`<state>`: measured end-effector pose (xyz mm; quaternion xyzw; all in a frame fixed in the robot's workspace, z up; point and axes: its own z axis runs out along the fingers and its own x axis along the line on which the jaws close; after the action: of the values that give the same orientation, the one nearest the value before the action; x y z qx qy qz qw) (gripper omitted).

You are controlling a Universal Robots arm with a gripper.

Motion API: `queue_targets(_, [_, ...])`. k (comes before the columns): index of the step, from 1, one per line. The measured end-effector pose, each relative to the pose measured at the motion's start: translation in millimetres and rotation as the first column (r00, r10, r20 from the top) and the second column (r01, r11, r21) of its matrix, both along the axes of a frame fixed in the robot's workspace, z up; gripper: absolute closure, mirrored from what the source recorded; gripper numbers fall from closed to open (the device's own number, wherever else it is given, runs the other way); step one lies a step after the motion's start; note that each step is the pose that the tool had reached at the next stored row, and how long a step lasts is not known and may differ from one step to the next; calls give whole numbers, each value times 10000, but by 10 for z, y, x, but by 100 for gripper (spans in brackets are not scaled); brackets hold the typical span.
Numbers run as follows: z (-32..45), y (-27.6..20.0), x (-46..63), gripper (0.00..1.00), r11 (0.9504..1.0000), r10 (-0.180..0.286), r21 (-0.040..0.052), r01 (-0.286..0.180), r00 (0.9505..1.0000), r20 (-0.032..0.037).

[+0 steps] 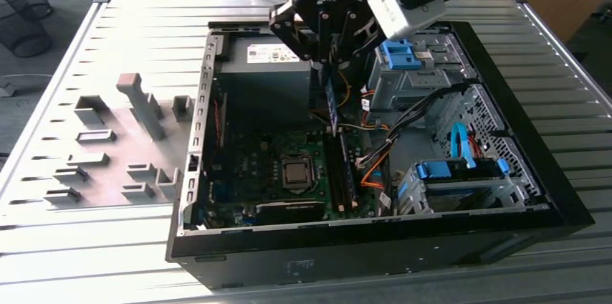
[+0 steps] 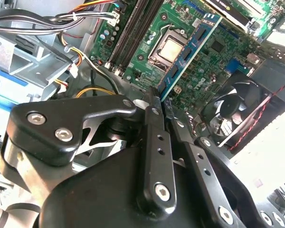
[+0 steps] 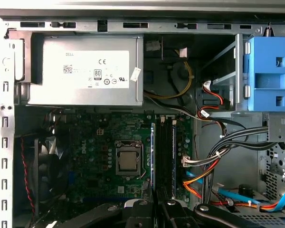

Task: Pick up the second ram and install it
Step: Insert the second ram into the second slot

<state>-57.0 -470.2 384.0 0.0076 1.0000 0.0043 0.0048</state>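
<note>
My gripper (image 1: 328, 60) hangs inside the open black computer case (image 1: 535, 196), shut on the second ram (image 1: 331, 103), a thin blue-green stick held on edge above the motherboard (image 1: 258, 168). In the second wrist view, the black fingers (image 2: 152, 123) clamp one end of the ram (image 2: 190, 47), and its row of black chips runs out past the processor socket (image 2: 168, 47). In the first wrist view, the ram (image 3: 153, 156) shows edge-on just beside the long black memory slots (image 3: 164, 152), with the gripper (image 3: 154, 208) below it. The ram's lower end hovers over the slots (image 1: 340, 175).
Grey holder blocks (image 1: 125, 146) stand on the slatted table at the exterior view's left. A silver power supply (image 3: 85, 71), a fan (image 2: 232, 104), cable bundles (image 3: 213, 156) and blue drive cages (image 1: 459, 171) crowd the case around the slots.
</note>
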Motion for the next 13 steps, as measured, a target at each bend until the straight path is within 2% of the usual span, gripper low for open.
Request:
queue_targets(2, [-11,0,39,86,10000,-1,-2,1,10000,-1])
queue_targets(6, [-81,0,83,86,10000,10,-3,-10,10000,-1])
queue_targets(9, [-127,0,86,86,9990,437,-3,-437,9990,-1])
queue_targets(13, [-199,0,114,86,9988,484,-3,-484,9988,-2])
